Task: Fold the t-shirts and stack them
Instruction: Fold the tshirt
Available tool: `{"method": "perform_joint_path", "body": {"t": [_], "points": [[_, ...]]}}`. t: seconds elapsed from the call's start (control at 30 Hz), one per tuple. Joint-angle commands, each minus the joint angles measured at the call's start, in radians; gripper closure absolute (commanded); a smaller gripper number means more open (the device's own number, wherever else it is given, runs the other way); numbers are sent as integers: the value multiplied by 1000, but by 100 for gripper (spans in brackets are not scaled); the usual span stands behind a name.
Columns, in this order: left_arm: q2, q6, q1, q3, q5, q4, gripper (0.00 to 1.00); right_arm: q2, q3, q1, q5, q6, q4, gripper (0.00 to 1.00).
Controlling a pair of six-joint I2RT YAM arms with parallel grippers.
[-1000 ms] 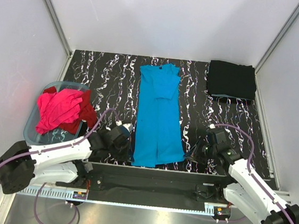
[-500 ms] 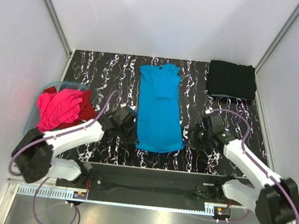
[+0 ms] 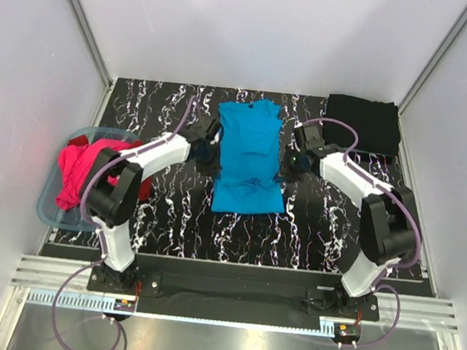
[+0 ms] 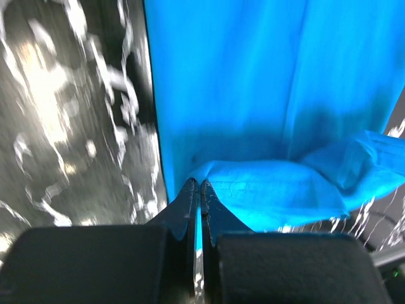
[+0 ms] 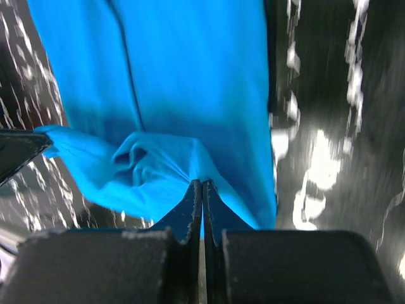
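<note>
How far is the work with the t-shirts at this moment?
Done: one black t-shirt lies folded at the far right corner. In hand: the left end effector and right end effector are each shut on the turquoise t-shirt, its lower hem doubled over its body. Left: finishing this fold, stacking it, then the pink and red t-shirts in the tub.

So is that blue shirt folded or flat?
Partly folded: the blue shirt has its hem doubled over its middle, pinched by left gripper and right gripper.
</note>
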Motion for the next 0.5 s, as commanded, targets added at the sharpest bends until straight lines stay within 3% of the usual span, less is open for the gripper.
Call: {"method": "perform_joint_path", "body": {"t": [0.0,0.47], "points": [[78,64,26,149,23,-46,100,76,115,-29,-21,-38,-9,100],[210,70,111,317,14,-101,100,234,316,-124,-95,-46,-50,100]]}}
